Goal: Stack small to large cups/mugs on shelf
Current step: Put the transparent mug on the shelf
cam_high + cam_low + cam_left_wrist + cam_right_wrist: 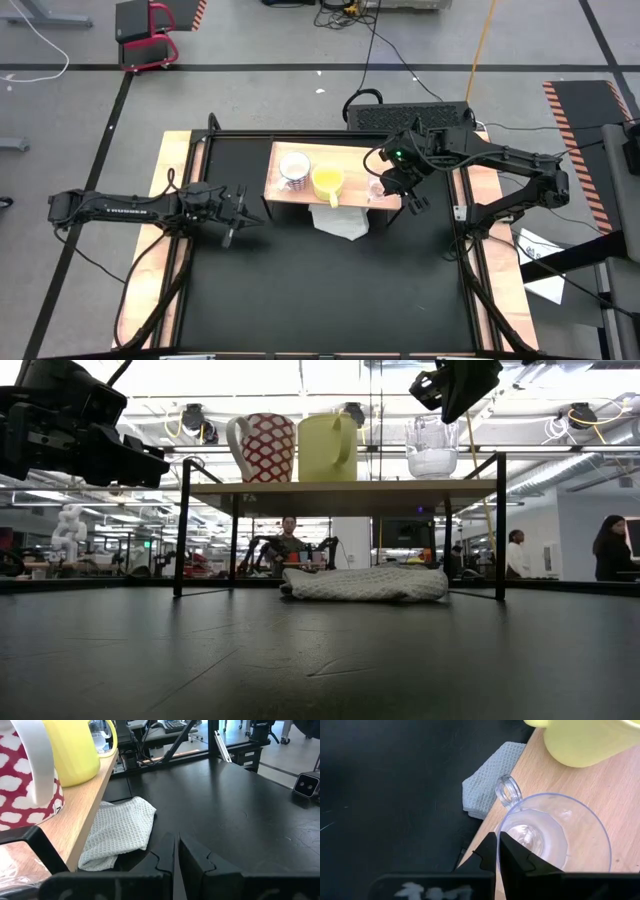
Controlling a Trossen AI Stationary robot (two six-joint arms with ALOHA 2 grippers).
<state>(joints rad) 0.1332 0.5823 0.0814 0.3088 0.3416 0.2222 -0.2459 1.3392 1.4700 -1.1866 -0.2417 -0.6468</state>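
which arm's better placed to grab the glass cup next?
Right. The right gripper hangs directly above the glass cup at the shelf's end, jaws shut. The left gripper waits off the opposite end, past the white mug.

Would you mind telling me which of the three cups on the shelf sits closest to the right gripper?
The clear glass cup, at the shelf's right end, directly below the right gripper. The yellow mug stands mid-shelf; the white patterned mug is farthest.

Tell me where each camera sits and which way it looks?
High: above, looking down on the shelf and both arms.
Low: table height, looking level under the shelf; arms hang above.
Left wrist: past shut fingers toward the cloth.
Right wrist: shut fingers above the glass cup.
All views show the yellow mug.
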